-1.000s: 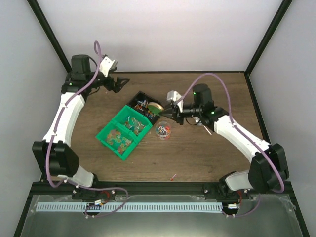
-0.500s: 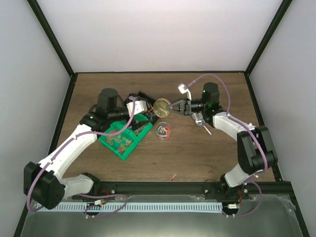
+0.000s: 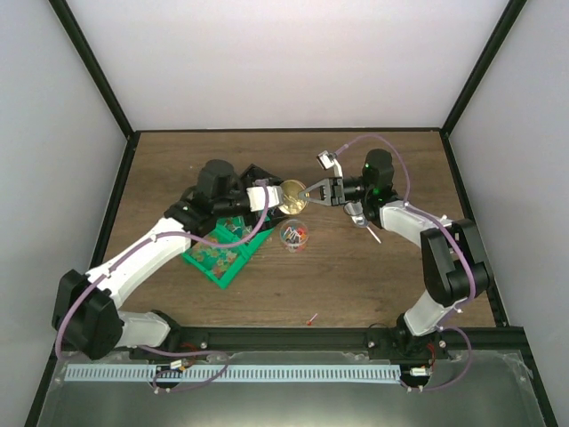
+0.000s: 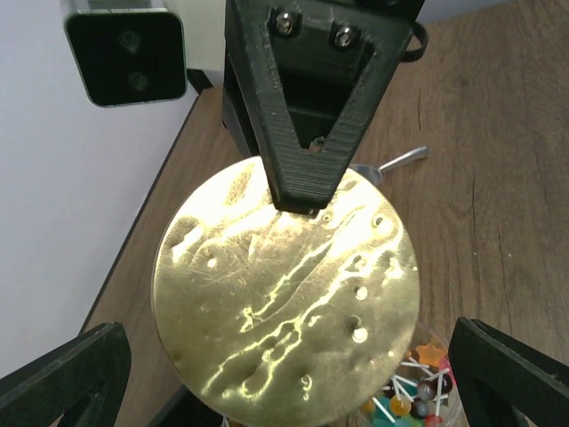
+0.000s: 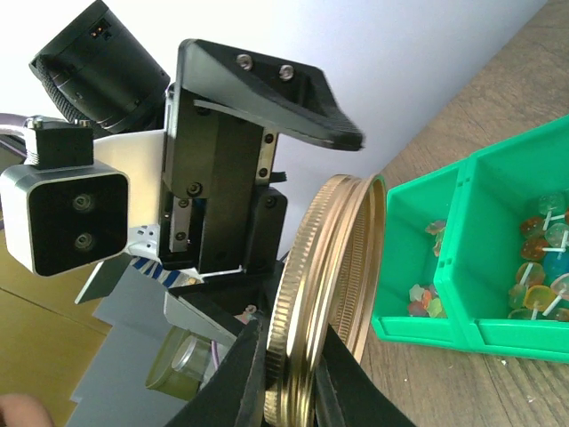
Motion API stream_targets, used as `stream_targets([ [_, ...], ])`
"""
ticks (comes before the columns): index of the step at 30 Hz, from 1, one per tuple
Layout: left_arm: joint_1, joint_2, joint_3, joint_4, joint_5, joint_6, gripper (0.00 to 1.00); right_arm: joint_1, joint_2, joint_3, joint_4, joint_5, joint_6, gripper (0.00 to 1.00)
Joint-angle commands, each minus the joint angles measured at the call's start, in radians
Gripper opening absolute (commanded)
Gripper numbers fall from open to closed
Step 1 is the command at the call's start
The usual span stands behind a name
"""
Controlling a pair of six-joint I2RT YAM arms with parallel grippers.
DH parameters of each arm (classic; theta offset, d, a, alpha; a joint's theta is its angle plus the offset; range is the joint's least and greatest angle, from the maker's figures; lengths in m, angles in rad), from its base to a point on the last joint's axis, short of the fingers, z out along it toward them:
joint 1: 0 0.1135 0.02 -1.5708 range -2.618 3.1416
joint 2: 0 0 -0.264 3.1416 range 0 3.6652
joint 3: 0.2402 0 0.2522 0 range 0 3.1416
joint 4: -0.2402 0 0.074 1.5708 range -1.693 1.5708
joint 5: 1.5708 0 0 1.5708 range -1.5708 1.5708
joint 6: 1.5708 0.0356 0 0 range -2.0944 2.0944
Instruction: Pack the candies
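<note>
Near the right gripper (image 3: 307,195) pinching a gold lid (image 3: 290,197) lie candies (image 3: 294,234).

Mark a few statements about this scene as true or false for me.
1. The right gripper holds the lid by its rim. True.
2. The left gripper is shut. False: it is open, facing the lid.
3. The lid sits on the jar. False: it is held up in the air, and the jar stands uncovered.
4. One candy lies loose on the table. True.
</note>
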Motion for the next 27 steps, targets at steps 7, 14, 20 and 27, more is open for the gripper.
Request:
stream_targets([
  [7,-0.037,0.084,0.074,-0.030,-0.034,0.054,1.00,-0.006,0.015,0.014,0.003,-0.007,0.008,0.02],
  [14,-0.062,0.124,0.097,-0.024,-0.068,0.075,1.00,-0.007,0.032,0.024,-0.005,-0.006,0.010,0.02],
  [20,-0.073,0.139,0.107,-0.003,-0.088,0.085,1.00,-0.007,0.040,0.029,-0.009,-0.009,0.009,0.02],
  [27,-0.075,0.151,0.127,-0.018,-0.083,0.062,0.96,-0.007,0.049,0.030,-0.017,-0.011,0.002,0.02],
])
